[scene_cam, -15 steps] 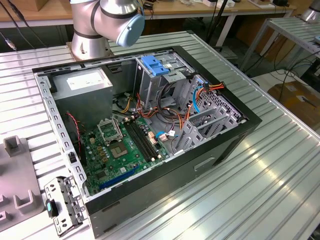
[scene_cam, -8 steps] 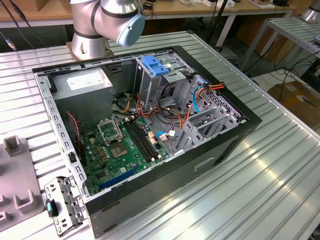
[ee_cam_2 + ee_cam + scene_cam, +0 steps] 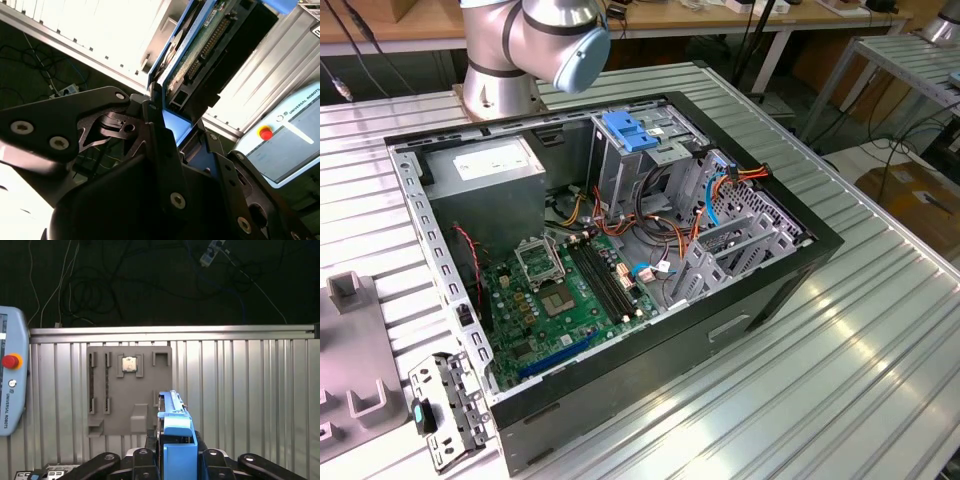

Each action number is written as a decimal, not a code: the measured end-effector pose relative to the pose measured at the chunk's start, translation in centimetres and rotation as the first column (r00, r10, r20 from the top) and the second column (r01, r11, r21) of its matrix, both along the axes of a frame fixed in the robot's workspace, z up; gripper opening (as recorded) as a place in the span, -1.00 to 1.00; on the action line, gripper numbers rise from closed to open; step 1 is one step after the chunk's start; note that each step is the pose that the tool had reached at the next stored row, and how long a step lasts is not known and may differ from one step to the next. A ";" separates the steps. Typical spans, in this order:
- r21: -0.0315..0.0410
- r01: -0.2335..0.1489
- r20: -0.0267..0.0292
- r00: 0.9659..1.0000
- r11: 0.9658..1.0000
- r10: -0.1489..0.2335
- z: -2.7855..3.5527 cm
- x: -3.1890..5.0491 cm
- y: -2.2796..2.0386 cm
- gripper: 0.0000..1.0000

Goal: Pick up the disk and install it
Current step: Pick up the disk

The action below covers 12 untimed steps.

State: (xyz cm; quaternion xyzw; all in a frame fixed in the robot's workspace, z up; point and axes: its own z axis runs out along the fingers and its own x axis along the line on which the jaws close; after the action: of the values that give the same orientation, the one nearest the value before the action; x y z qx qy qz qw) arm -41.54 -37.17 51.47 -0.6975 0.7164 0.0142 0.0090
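**Held stock: disk [image 3: 172,405] in gripper [image 3: 176,447], ribbed table [image 3: 260,390] beyond**

First wrist view
- teach pendant [image 3: 11,385]: pale casing with a red button. Lies on the table, well off to one side of the jaws.
- grey fixture plate [image 3: 129,390]: flat and slotted, on the table out beyond the jaws. Its near edge lines up just beside the held disk's far end.
- small square chip [image 3: 129,364]: seated in a recess at the plate's far end, well apart from the jaws.
- gripper: black, two-fingered. The jaws are closed only as far as the load allows, pressing on the disk from both sides.
- disk: stands edge-on between the jaws, with its bright blue carrier frame nearest the fingers. The rest projects out past the fingertips toward the table.

Second wrist view
- disk [image 3: 210,45]: the green circuit side and a row of connector pins are exposed. The blue frame edge is seated between the jaws, and the fingers [image 3: 155,125] bear on it.

Exterior view
- loose bracket [image 3: 445,410]: grey metal, on the table at the exterior view's left.
- arm base [image 3: 505,60]: silver, mounted on the table behind the case.
- computer case [image 3: 800,250]: black, lying open on the table.
- motherboard [image 3: 560,300]: green, on the case floor.
- metal cage [image 3: 620,170]: grey and upright inside the case, topped by a blue handle [image 3: 632,130].
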 end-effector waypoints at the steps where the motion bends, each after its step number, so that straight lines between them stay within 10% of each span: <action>1: 0.000 0.000 0.000 1.000 1.000 0.000 0.00 0.58 0.00 -0.26; 12: 0.000 0.000 0.000 1.000 1.000 0.000 0.00 2.69 0.00 -0.26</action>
State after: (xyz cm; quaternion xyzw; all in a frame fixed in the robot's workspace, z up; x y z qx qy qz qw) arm -38.85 -37.17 51.48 -0.6975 0.7164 0.0144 0.0088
